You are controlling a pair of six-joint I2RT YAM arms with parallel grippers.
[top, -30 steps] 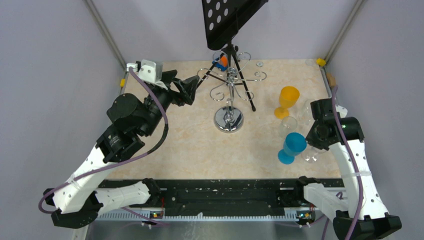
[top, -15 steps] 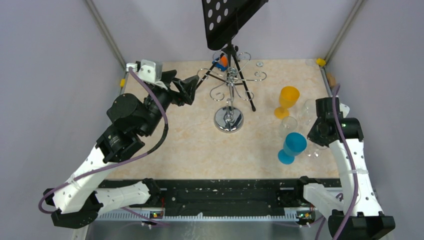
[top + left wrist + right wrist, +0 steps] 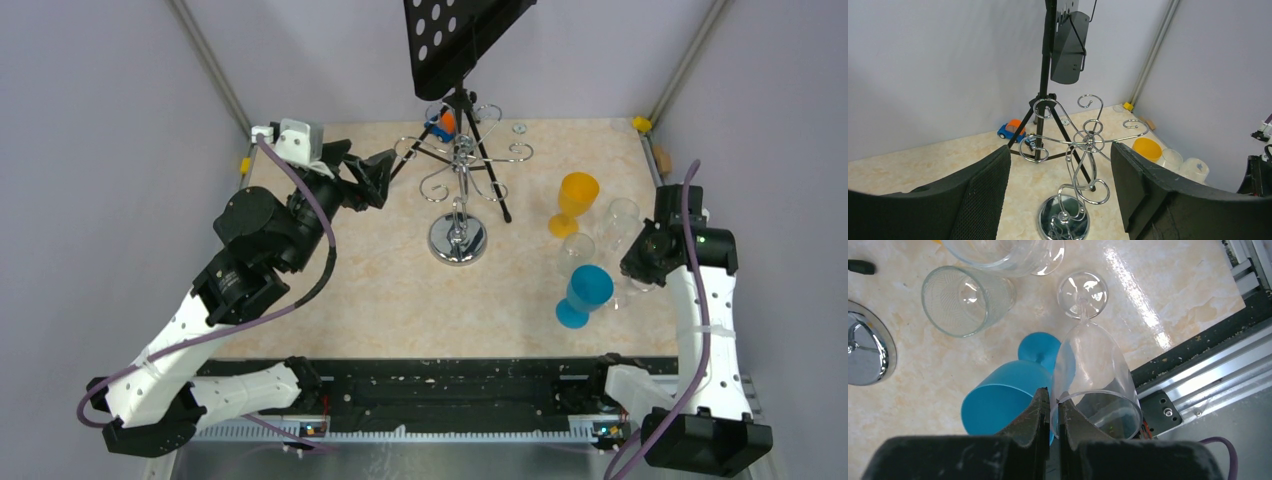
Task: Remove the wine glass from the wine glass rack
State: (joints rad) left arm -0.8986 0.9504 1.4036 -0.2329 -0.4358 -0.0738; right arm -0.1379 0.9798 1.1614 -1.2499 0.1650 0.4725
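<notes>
Over beige tabletop (image 3: 923, 365), right jaws pinch wine glass (image 3: 1093, 365) rim.

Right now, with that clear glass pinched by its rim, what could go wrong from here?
The right tool pinches only the thin rim of the clear wine glass, so it could slip or crack. The blue goblet stands close beside it, and a sideways swing might knock it over. The table's near edge is also close, so a dropped glass could roll off.
</notes>
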